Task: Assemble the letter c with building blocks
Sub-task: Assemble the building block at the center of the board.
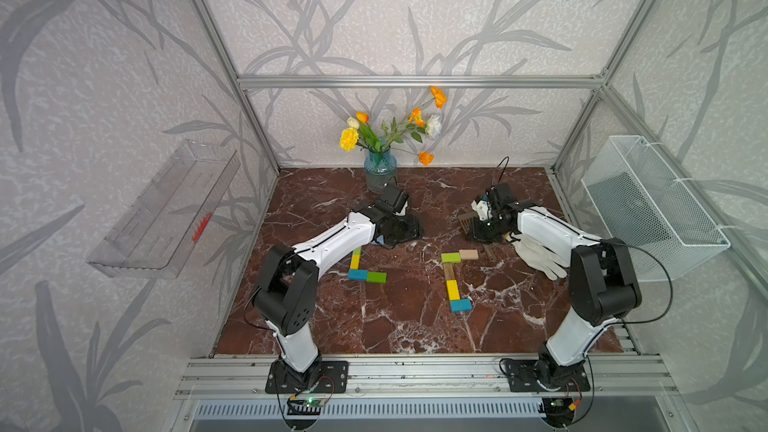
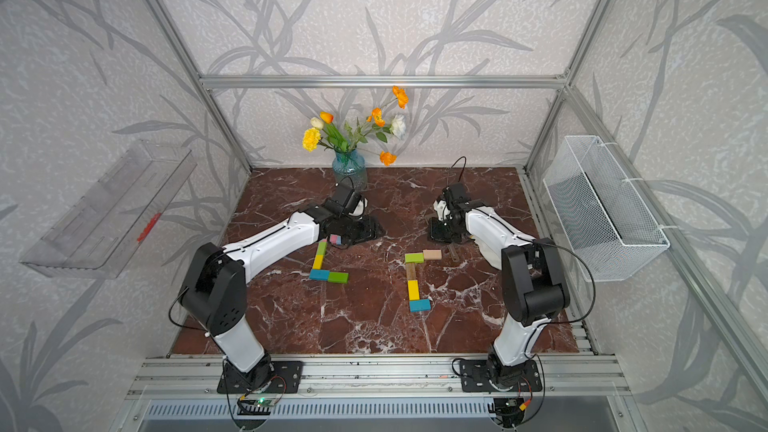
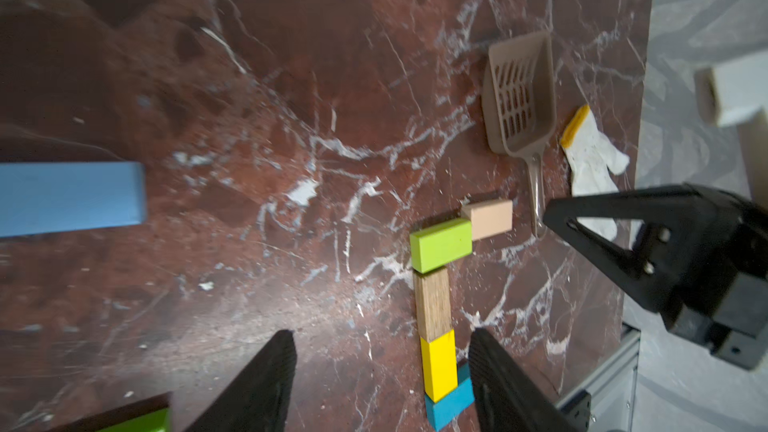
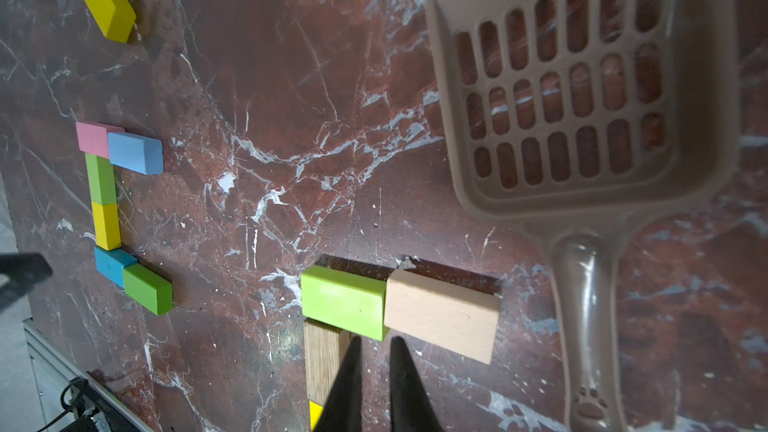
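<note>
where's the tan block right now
In both top views the tan block lies on the robot's right side, butted against the lime green block, with the brown scoop beside it.

No text; paw print (image 4: 588, 407) on scoop (image 4: 681, 184)

2 white arms (image 1: 332, 238) have black joints (image 1: 286, 284) and cables (image 1: 669, 284).

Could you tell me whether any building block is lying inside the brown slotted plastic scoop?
No, the brown slotted plastic scoop holds nothing; only the marble tabletop shows through its slots.
</note>
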